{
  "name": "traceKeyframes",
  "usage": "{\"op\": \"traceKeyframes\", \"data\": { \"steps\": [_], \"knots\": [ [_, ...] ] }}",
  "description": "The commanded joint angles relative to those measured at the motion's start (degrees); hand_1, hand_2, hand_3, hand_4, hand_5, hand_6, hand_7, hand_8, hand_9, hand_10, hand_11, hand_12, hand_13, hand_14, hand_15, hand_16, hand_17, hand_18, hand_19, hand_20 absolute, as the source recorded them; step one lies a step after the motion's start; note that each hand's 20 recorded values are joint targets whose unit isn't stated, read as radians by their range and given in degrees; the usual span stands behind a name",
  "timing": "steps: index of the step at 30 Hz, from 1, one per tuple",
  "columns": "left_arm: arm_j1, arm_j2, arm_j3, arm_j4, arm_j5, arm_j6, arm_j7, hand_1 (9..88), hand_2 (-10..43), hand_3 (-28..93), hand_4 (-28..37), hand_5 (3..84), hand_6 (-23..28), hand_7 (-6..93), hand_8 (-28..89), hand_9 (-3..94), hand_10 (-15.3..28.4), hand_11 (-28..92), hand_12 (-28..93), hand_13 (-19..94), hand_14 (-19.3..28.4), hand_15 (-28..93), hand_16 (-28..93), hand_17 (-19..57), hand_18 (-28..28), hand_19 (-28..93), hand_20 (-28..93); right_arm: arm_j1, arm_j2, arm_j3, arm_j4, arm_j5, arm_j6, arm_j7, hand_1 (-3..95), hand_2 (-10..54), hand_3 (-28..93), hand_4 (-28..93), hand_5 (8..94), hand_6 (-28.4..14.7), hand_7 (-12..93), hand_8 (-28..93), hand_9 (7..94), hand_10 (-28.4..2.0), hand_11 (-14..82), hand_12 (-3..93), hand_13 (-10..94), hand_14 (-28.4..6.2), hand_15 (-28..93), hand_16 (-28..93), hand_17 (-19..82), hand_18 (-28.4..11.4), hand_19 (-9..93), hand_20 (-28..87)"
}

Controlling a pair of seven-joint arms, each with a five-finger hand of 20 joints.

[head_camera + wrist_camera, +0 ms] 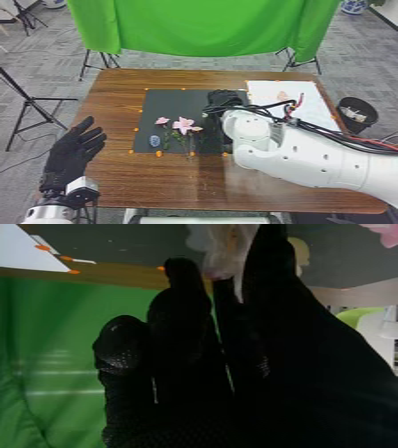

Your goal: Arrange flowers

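The pink artificial-looking blossoms on green stems [184, 125] lie on the dark grey mat [173, 102], toward its near-left part, to the left of the robot's right hand [224, 100]. Their heads point toward the far side of the brown wooden surface [124, 175] and their stems run back toward the robot, so the long axis of the bunch goes roughly from far to near. The largest bloom sits between two smaller ones, one to its left and one to its right. Just left of the stems is a blue patterned oval piece [155, 141], its longer axis also running far to near.

The right hand is over the right part of the mat. In the right wrist view, a pale translucent thing with a pinkish tint [233, 249] is up against the right hand [293, 349], its narrow end toward the palm; whether it is gripped, I cannot tell. The left hand [73, 150] is released and holds nothing, fingers straight and slanting toward the far side, at the left edge of the surface. A white sheet [262, 90] lies right of the mat.
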Motion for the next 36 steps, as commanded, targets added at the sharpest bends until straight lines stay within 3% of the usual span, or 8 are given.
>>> {"op": "traceKeyframes", "data": {
  "steps": [1,5,10,18,19,25,29,36],
  "knots": [
    [1.14,2.6,0.82,-0.29,-2.6,0.99,2.57,30.5,6.7,66,-20.6,39.0,10.4,10.0,-8,32.6,19.1,29,10,18,23.8,49,-12,-9.4,20.6,44,8,0.86,0.79,2.36,-2.02,0.48,-4.68,0.48,52.1,-9.5,78,-26,56.5,-4.7,23,-12,58.3,-18.0,24.0,16.0,67,-5.8,77,17,51,-14.6,93,33],
    [1.47,2.94,0.81,-0.39,-3.09,1.32,3.17,30.5,6.5,66,-20.5,39.0,10.4,10.0,-8,32.6,19.0,29,10,18,23.8,49,-12,-9.4,20.5,44,8,0.76,1.16,2.62,-2.84,0.96,-6.42,0.72,52.1,-9.5,77,-26,56.2,-5.0,22,-12,57.0,-18.3,23.0,15.7,66,-5.9,77,17,50,-14.9,93,33],
    [1.71,1.38,0.11,-0.49,-1.69,0.87,1.72,30.6,6.6,66,-20.6,39.0,10.4,10.0,-8,32.7,19.0,29,11,18,23.8,49,-11,-9.5,20.6,44,8,-0.1,1.45,3.45,-2.88,1.78,-9.67,1.57,52.3,-9.5,77,-26,56.1,-5.1,22,-12,55.9,-19.0,22.2,15.6,66,-6.2,77,17,50,-15.2,93,33],
    [1.65,1.47,0.36,-0.44,-1.98,1.14,1.99,30.6,6.5,66,-20.5,39.0,10.4,10.0,-8,32.6,19.0,29,10,18,23.8,49,-11,-9.4,20.6,44,8,-2.72,0.97,7.08,-3.42,4.51,-15.05,2.61,51.8,-9.5,77,-26,53.1,-6.2,20,-11,52.5,-20.5,20.3,15.5,64,-6.8,78,16,49,-15.4,93,32],
    [1.77,1.94,0.53,-0.48,-2.5,1.32,2.58,30.6,6.5,66,-20.5,39.0,10.4,10.0,-8,32.6,19.1,29,10,18,23.8,49,-12,-9.4,20.6,44,8,-3.05,0.84,7.63,-3.37,5.16,-15.7,2.82,51.5,-9.5,77,-26,52.6,-6.6,19,-11,51.4,-20.9,19.8,15.5,63,-7.3,78,16,49,-15.6,93,31],
    [2.01,1.56,0.33,-0.4,-2.24,1.39,2.09,30.7,6.5,66,-20.4,39.0,10.4,9.9,-8,32.6,19.0,29,10,18,23.8,49,-11,-9.4,20.6,44,8,-5.89,0.34,12.92,-4.04,10.9,-18.98,3.66,48.5,-9.5,77,-26,49.0,-8.6,16,-10,48.5,-22.9,18.0,15.5,62,-9.7,79,15,48,-16.3,93,30],
    [1.74,0.57,0.34,-0.28,-1.5,1.27,1.06,30.8,6.4,66,-20.3,39.0,10.4,10.0,-8,32.6,19.0,29,11,18,23.8,49,-11,-9.4,20.6,44,8,-5.92,0.49,13.31,-4.38,11.43,-18.39,3.35,44.4,-9.5,77,-25,47.7,-10.5,13,-9,46.7,-24.3,16.0,15.5,62,-11.8,81,10,47,-16.8,93,28],
    [1.69,2.02,1.3,-0.17,-2.83,1.71,2.49,30.9,6.3,66,-20.2,39.0,10.4,9.9,-8,32.7,19.0,29,10,18,23.8,49,-12,-9.4,20.6,44,8,-5.72,1.05,12.71,-5.49,10.8,-15.34,2.94,36.9,-9.4,75,-23,47.0,-12.3,10,-8,46.0,-25.3,14.9,15.5,62,-13.0,81,9,47,-17.3,93,27]
  ]
}}
